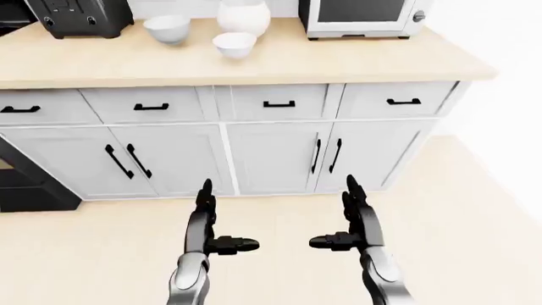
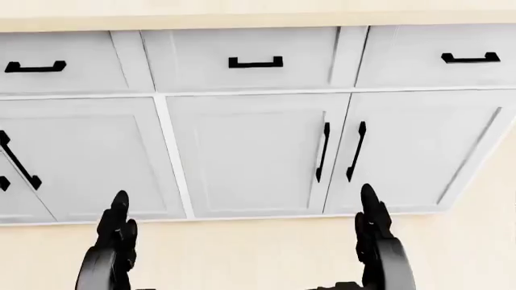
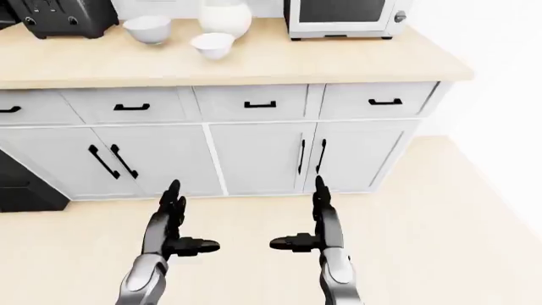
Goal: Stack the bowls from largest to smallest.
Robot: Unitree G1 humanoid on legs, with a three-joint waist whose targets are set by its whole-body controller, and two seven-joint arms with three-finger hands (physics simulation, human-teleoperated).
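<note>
White bowls on counter, hands well below

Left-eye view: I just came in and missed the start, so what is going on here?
Nothing is being handled yet. The robot stands off from the counter, its left hand and right hand both empty with fingers open, held low before the cabinets. Two white bowls, one larger and one smaller, sit apart and unstacked beside a white jar.

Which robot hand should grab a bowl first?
Probably the left hand. Both hands are open and low, over the floor, but the bowls sit on the counter at the upper left of the left-eye view, nearer that side than the right hand.
</note>
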